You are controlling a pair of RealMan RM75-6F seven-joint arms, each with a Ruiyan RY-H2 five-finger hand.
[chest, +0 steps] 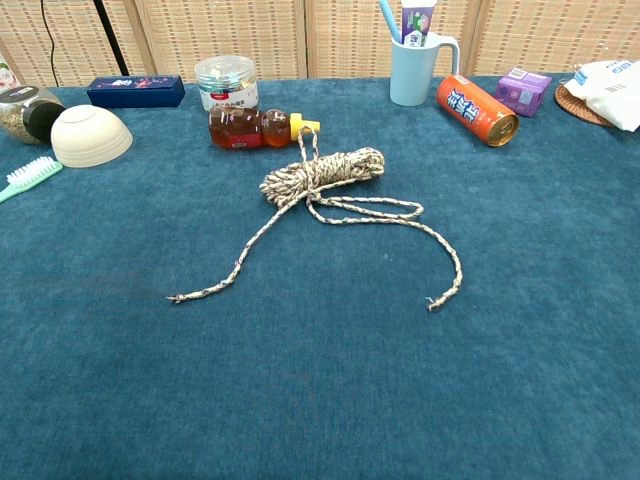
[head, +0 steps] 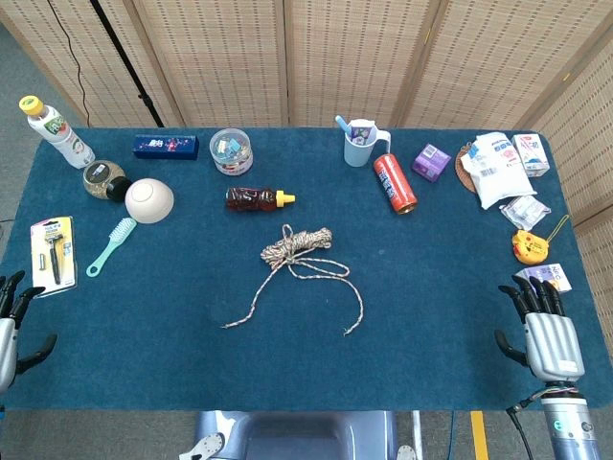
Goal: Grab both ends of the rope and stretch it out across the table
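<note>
We see matt blue cloth table cover (head: 431, 316), rough speckled braided rope (chest: 320, 178), glossy orange metal can (chest: 477, 109).

Lighting even and diffuse, both views sharp.
Soft overhead light; objects on the table (head: 431, 316) cast only faint, short shadows. Mild sheen on the orange can (chest: 477, 109). No motion blur; chest view shows slight wide-angle stretch toward edges.

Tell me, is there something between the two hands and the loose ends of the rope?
Nothing visible. Bare cloth lies between the left hand and the rope end nearest it, and between the right hand and the other end.
</note>
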